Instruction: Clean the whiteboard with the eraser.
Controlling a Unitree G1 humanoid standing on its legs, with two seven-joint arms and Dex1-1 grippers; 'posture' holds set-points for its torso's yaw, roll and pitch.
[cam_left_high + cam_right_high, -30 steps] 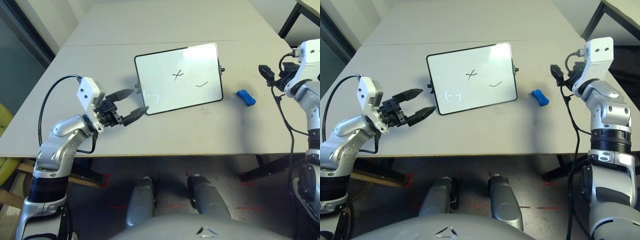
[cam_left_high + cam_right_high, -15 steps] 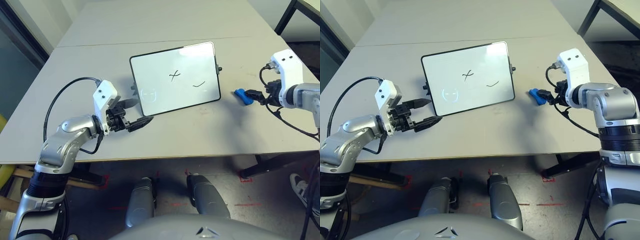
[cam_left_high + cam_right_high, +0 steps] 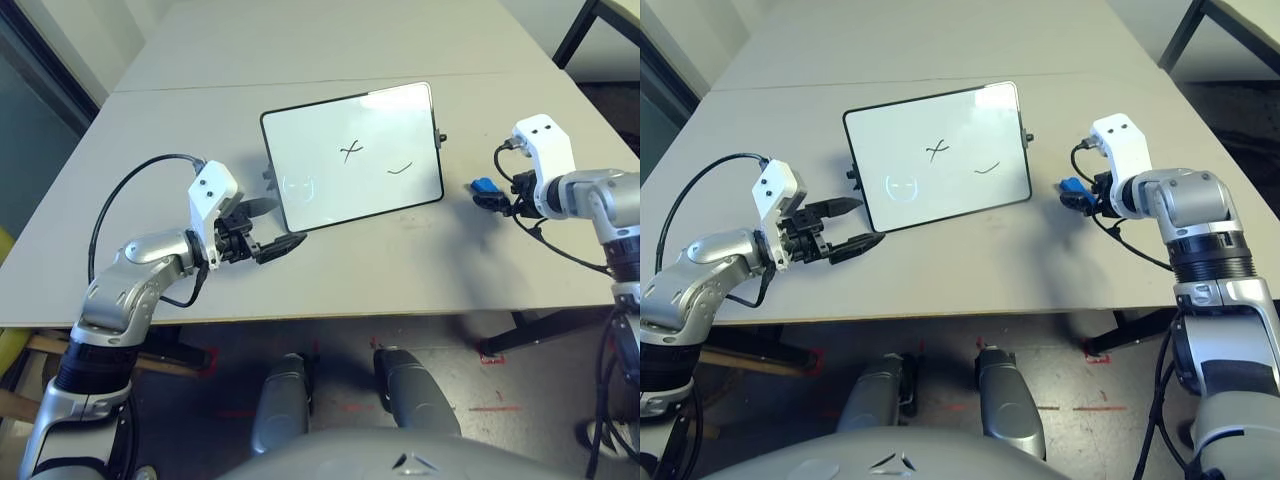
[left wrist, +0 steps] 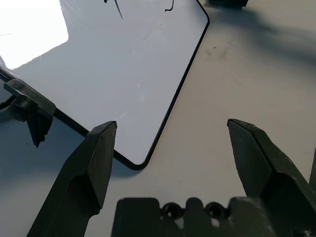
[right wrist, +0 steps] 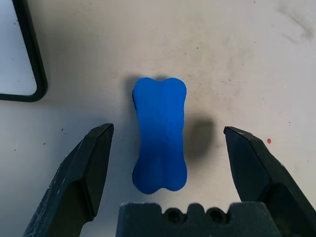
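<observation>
Marked whiteboard flat; blue eraser beside.

Silver, ribbed forearms with black collars, each ending in a white box marked by two dark dots. Black cable looping over each wrist. Black two-fingered left gripper and right gripper, tapered tips, screws in the base.

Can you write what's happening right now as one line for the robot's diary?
right gripper: open, astride eraser | left gripper: open, at whiteboard corner | marks: unerased
</observation>
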